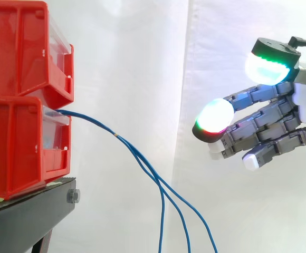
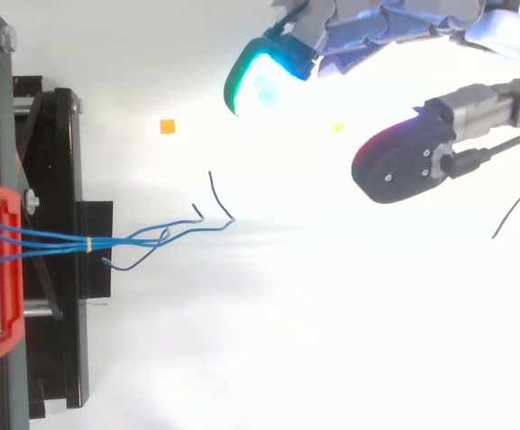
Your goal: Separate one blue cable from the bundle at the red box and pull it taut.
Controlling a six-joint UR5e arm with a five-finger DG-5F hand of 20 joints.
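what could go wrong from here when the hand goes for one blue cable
1. The blue cables run close together past the yellow tie, so the thick fingertips of the open hand may catch more than one.
2. A hard pull might shift the red bins on the black stand.

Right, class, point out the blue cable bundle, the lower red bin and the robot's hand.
blue cable bundle (image 1: 116,136), side view, at the tie joining the strands.
lower red bin (image 1: 16,153), side view, on its side wall.
hand (image 1: 271,118), side view, on its straight fingers.
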